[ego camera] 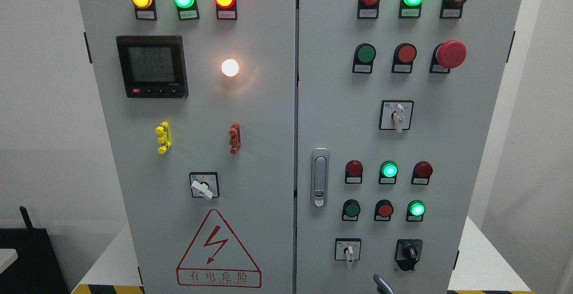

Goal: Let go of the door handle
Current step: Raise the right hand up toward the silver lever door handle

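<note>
The door handle [319, 176] sits flush on the right door's left edge, nothing touching it — release isn't done yet. Neither hand's state can be told; only a grey sliver [382, 283] shows below.

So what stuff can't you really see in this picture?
- Head view: a grey robot finger pokes in at the bottom edge; the rest of the hand is cut off, so which hand and its pose can't be told.
- Label tags under the lamps: too small to read.
- Meter screen: digits blurred.
- Door handle: nothing is touching it; its keyhole detail is too small.
</note>
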`<state>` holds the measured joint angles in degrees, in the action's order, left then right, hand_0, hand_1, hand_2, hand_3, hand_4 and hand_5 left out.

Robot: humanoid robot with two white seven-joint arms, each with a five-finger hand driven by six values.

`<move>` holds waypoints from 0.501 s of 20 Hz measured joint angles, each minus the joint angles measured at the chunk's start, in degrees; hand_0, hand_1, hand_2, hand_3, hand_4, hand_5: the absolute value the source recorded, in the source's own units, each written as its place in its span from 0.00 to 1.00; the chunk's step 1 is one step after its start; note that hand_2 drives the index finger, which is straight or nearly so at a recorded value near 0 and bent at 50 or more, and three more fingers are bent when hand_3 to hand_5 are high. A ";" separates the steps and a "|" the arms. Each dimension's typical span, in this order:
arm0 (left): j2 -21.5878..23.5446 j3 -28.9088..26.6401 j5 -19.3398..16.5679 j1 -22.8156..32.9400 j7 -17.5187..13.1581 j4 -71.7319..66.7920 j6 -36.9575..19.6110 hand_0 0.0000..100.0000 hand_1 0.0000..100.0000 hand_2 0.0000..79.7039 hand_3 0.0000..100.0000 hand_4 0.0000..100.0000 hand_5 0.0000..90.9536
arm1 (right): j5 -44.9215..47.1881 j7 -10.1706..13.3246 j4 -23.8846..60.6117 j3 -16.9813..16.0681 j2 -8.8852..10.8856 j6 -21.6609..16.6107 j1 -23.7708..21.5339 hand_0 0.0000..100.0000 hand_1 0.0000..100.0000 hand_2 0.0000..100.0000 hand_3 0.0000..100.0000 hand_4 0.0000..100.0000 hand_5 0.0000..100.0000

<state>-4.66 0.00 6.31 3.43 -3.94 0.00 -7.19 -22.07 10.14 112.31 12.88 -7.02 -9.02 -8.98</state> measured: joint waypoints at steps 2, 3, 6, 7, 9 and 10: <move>0.00 0.00 0.00 0.00 0.00 0.00 0.00 0.12 0.39 0.00 0.00 0.00 0.00 | -6.85 3.28 -0.40 0.92 -0.04 -0.10 1.13 0.40 0.39 0.00 0.51 0.52 0.71; 0.00 0.00 0.00 0.00 -0.01 0.00 0.00 0.12 0.39 0.00 0.00 0.00 0.00 | -10.71 4.90 -0.68 1.38 -0.07 -0.09 1.81 0.39 0.43 0.00 0.55 0.56 0.76; 0.00 0.00 -0.01 0.00 -0.01 0.00 0.00 0.12 0.39 0.00 0.00 0.00 0.00 | -21.73 9.58 -1.92 2.81 -0.16 0.77 4.44 0.37 0.46 0.00 0.67 0.68 0.89; 0.00 0.00 -0.01 0.00 -0.01 0.00 0.00 0.12 0.39 0.00 0.00 0.00 0.00 | -24.91 10.47 -2.38 3.27 -0.20 1.50 5.13 0.37 0.47 0.00 0.70 0.70 0.91; 0.00 0.00 -0.01 0.00 0.00 0.00 0.00 0.12 0.39 0.00 0.00 0.00 0.00 | -30.29 12.40 -3.42 4.31 -0.25 2.96 6.27 0.35 0.48 0.01 0.85 0.79 0.97; -0.01 0.00 -0.01 0.00 -0.01 0.00 0.00 0.12 0.39 0.00 0.00 0.00 0.00 | -32.25 12.91 -4.03 4.80 -0.27 3.52 6.93 0.34 0.48 0.02 0.95 0.84 0.97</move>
<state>-4.67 0.00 6.31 3.43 -3.95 0.00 -7.19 -54.32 23.05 108.28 17.68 -7.29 -5.50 -2.06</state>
